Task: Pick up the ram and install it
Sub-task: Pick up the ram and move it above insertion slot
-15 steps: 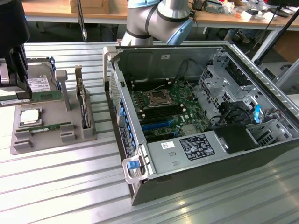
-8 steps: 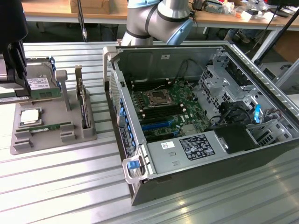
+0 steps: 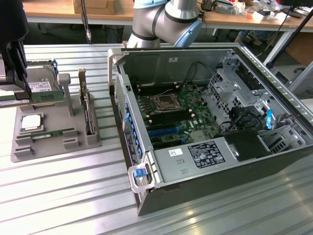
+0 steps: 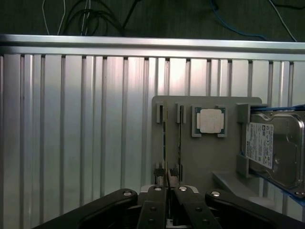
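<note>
Exterior view: your ram (image 3: pixel 49 133) sits in the tray (image 3: pixel 29 152), long axis left-right.
Gripper (image 4: pixel 169 188): hovers farther back, jaws all but closed, empty.

Arm (image 3: pixel 166 19) raised, gripper (image 4: pixel 170 191) angled downward — fingers nearly together

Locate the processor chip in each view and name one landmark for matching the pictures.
Exterior view: the processor chip lies flat in the grey holder at the exterior view's left, nearer the camera than the hard drive.
Wrist view: the processor chip sits in a square recess of the grey holder, between two narrow slots and the hard drive.
Shared landmark: the hard drive with its white label.
</note>
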Motion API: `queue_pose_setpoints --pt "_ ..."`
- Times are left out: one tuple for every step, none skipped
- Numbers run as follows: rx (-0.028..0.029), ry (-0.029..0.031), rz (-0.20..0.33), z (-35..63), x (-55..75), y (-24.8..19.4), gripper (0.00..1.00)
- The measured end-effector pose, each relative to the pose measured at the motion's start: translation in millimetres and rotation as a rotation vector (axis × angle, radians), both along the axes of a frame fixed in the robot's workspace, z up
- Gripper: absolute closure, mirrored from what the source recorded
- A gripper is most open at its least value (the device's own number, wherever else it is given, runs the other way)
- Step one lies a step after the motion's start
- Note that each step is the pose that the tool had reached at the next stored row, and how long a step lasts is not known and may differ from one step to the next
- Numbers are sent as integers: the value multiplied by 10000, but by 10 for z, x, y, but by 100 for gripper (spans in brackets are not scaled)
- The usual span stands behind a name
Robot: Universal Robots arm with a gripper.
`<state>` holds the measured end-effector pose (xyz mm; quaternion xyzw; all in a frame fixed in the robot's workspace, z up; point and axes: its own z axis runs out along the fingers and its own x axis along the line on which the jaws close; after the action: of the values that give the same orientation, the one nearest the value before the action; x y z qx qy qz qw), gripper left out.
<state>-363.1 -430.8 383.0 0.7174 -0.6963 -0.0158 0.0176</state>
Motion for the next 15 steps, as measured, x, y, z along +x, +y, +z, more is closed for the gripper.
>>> queue_pose_setpoints --pt "0 0 0 8 0 0 88" --pt "0 0 0 20 0 0 88" --pt "0 0 0 28 0 0 88" --pt "0 0 0 37 0 0 88" --pt "0 0 0 43 0 0 88" --pt "0 1 0 50 0 0 88" --pt "0 0 0 57 0 0 88" --pt "0 1 0 64 0 0 88" --pt "0 0 0 69 0 0 88" --pt "0 0 0 77 0 0 88" --pt "0 0 1 85 0 0 88" --pt "1 0 0 91 0 0 88" --pt "0 0 0 94 0 0 88" --pt "0 0 0 97 0 0 88" --pt "0 0 0 105 0 0 88"
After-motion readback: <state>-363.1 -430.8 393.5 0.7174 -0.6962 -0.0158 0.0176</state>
